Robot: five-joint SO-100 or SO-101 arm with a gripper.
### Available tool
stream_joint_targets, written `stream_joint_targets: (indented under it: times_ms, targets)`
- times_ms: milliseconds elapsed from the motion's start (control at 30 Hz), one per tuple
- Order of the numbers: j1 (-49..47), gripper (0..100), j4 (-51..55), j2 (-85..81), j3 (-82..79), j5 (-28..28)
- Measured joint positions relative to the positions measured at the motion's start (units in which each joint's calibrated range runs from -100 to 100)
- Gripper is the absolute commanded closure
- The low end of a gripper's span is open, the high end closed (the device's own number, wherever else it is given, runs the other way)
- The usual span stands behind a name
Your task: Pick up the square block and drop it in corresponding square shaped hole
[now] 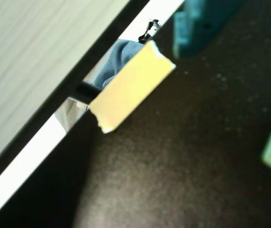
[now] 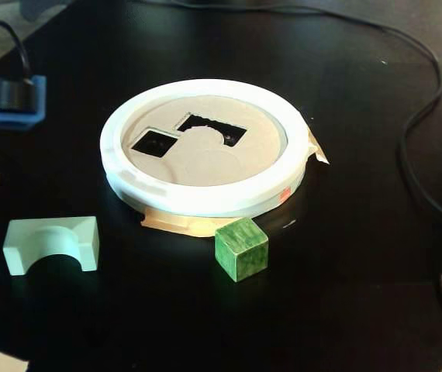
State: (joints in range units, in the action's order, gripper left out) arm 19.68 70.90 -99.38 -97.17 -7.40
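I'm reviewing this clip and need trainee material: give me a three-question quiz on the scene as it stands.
1. True or false: the square block already sits in the square shaped hole.
2. In the fixed view, the arch-shaped block lies: A) left of the cube, B) on the disc, C) right of the cube.
3. How many cut-outs does the disc have?

Key: 1 false, it rests on the table in front of the disc; 2 A; 3 two.

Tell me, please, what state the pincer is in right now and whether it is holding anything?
Pincer: only just in sight at the left edge of the fixed view, so open or closed cannot be told. It is not holding the square block, which sits free on the table.
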Motion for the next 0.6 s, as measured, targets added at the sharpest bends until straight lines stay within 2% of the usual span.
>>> stream_joint_targets:
  times_ms: [600]
  targets:
    - [0.5,20,0.0,0.0,0.0,0.0]
